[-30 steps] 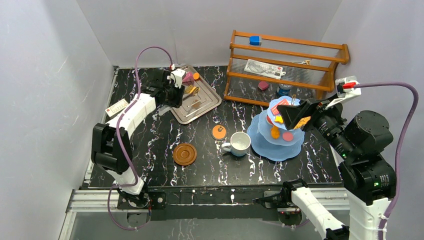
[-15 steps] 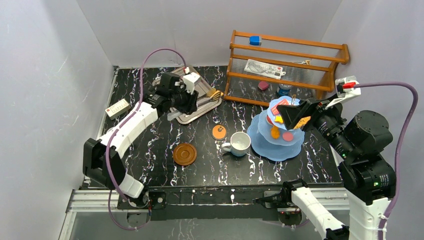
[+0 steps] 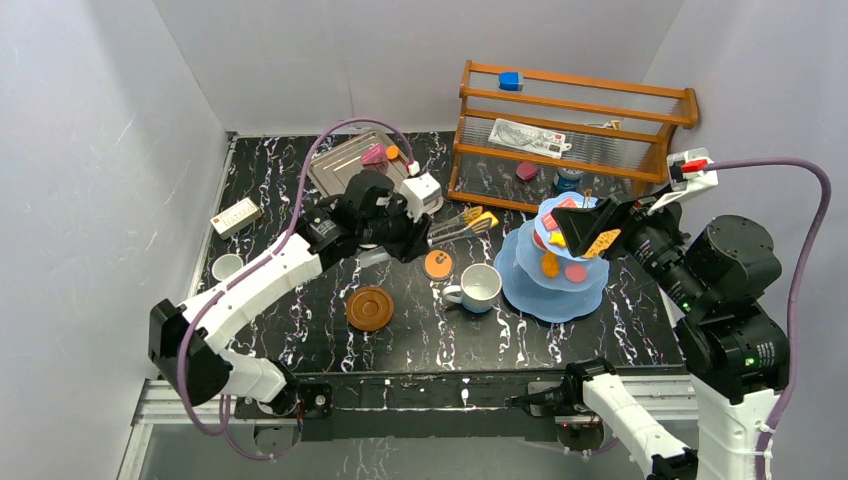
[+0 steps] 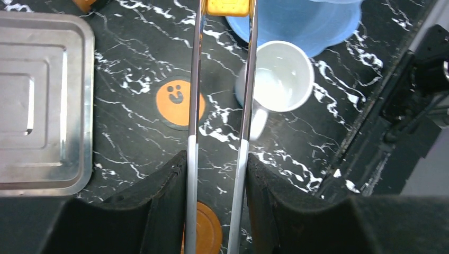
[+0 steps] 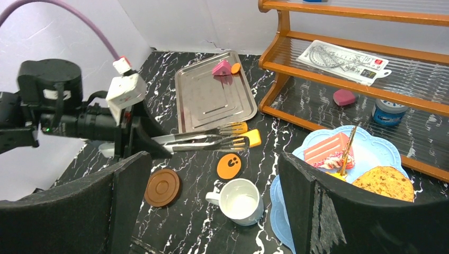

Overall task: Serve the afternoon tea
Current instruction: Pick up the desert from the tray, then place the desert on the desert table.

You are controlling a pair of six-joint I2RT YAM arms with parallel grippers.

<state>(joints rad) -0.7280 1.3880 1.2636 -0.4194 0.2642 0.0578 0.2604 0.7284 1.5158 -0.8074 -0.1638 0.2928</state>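
My left gripper (image 3: 425, 232) is shut on the metal tongs (image 3: 455, 225), whose empty yellow tips are just left of the light-blue stand (image 3: 555, 285). In the left wrist view the tongs (image 4: 194, 79) run up between my fingers to their yellow tips (image 4: 227, 6). Under them lie an orange paw-print coaster (image 4: 180, 103) and a white mug (image 4: 280, 79). A brown saucer (image 3: 369, 308) lies nearer. The right gripper (image 3: 590, 225) hangs open and holds nothing over the stand's top tier, where a pink cake slice (image 5: 328, 148) and a cookie (image 5: 386, 182) rest.
The silver tray (image 3: 345, 165) at the back left holds a pink cake (image 3: 374, 154) and a small orange piece (image 3: 392, 152). A wooden shelf (image 3: 575, 110) stands at the back right. A small mug (image 3: 227, 267) sits by the left wall.
The left arm has swung from over the tray to the right and nearer, carrying the empty tongs toward the stand. The right arm has stayed put.
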